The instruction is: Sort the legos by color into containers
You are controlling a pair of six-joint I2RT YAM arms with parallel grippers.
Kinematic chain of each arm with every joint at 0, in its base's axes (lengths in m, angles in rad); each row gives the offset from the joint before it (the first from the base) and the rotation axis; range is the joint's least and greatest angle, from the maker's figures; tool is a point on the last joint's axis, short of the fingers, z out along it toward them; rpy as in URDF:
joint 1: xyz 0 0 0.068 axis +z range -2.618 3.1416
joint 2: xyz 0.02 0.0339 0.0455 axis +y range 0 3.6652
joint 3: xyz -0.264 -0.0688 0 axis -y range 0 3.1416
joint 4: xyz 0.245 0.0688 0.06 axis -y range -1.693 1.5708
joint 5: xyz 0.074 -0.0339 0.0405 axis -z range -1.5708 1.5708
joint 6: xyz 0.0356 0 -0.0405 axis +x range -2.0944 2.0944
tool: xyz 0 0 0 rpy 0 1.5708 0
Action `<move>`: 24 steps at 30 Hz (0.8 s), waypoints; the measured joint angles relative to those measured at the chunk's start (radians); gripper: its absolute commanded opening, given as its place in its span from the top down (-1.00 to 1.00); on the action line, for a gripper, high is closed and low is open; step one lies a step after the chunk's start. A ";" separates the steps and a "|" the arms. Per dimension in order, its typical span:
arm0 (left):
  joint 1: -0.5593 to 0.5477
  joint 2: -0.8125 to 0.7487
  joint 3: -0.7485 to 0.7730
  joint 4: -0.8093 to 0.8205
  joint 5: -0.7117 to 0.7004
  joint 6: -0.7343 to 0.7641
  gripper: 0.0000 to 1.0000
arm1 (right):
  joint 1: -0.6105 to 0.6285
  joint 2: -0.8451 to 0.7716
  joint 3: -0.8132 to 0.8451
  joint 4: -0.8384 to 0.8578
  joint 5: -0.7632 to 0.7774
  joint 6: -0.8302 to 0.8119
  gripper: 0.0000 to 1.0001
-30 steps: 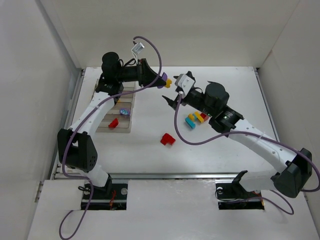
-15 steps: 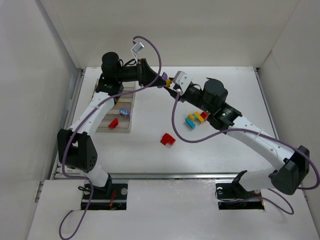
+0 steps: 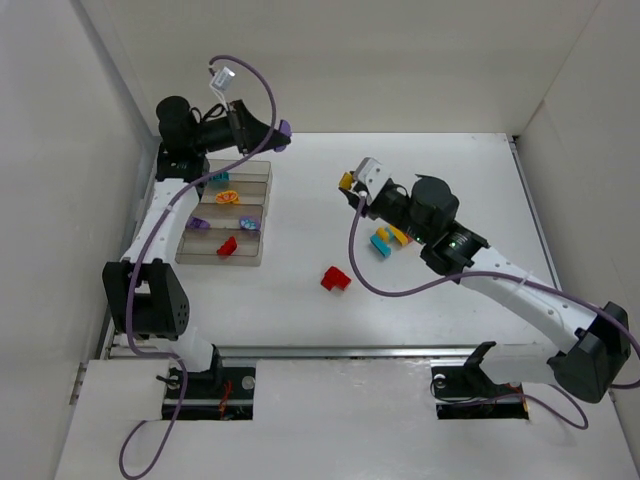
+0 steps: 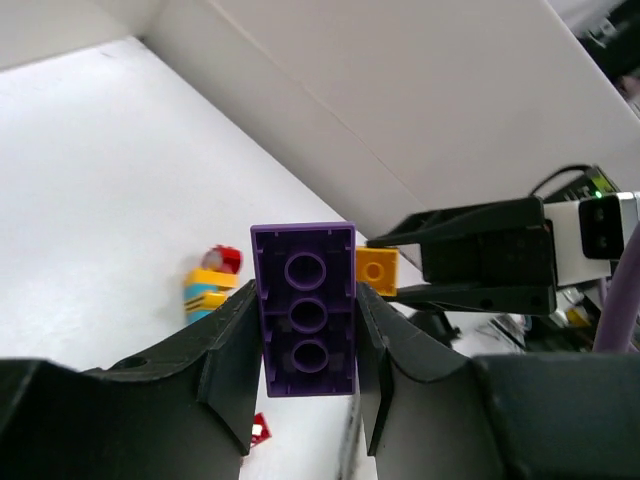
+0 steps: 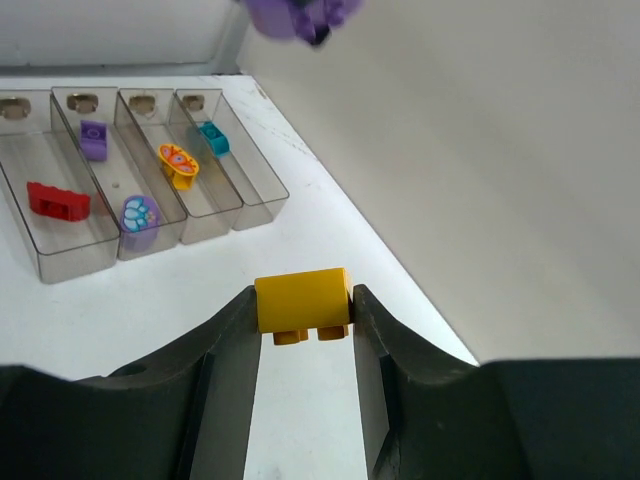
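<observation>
Joined pair now split: left gripper [image 3: 278, 132] clamps the purple brick [image 4: 305, 310] raised near the containers' [image 3: 268, 205] far end, right gripper [image 3: 350, 184] pinches the yellow brick [image 5: 302, 298] above mid-counter [image 3: 420, 300], so both look ready for sorting.

left pincer [image 4: 305, 330] | clamps purple brick [image 4: 305, 308] | yellow brick [image 4: 377, 271] behind

White surface [image 3: 300, 215]: clear four-compartment organizer box [image 3: 266, 215] at left, loose red lego [image 3: 335, 279] near centre, teal-and-yellow lego cluster [image 3: 383, 240] right of centre. All three well apart.
</observation>
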 measured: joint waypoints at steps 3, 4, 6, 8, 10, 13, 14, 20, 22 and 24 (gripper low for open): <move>0.064 0.000 0.000 0.002 -0.025 0.010 1.00 | 0.000 -0.013 -0.020 -0.008 0.018 0.012 1.00; 0.072 0.000 -0.002 -0.013 -0.036 0.027 1.00 | 0.000 -0.013 -0.020 -0.013 0.022 0.015 1.00; 0.079 0.000 0.008 -0.121 -0.080 0.167 1.00 | 0.000 -0.013 -0.020 -0.016 0.027 0.024 1.00; 0.079 0.004 0.041 -0.302 -0.193 0.363 1.00 | 0.000 -0.013 -0.020 -0.019 0.028 0.033 1.00; 0.080 0.008 0.055 -0.432 -0.316 0.581 1.00 | 0.000 -0.013 -0.020 -0.024 0.027 0.039 1.00; 0.092 -0.003 0.011 -0.550 -0.483 0.903 1.00 | 0.000 -0.013 -0.020 -0.035 0.027 0.044 1.00; 0.096 -0.016 -0.027 -0.581 -0.529 1.017 1.00 | 0.000 -0.012 -0.020 -0.039 0.027 0.046 1.00; 0.117 -0.089 -0.296 -0.673 -0.778 1.565 1.00 | 0.000 -0.005 -0.018 -0.043 0.016 0.051 1.00; 0.117 -0.082 -0.342 -0.689 -0.838 1.682 1.00 | 0.000 0.005 -0.017 -0.043 0.009 0.051 1.00; 0.119 -0.069 -0.354 -0.716 -0.872 1.767 1.00 | 0.000 0.013 -0.017 -0.047 0.003 0.051 1.00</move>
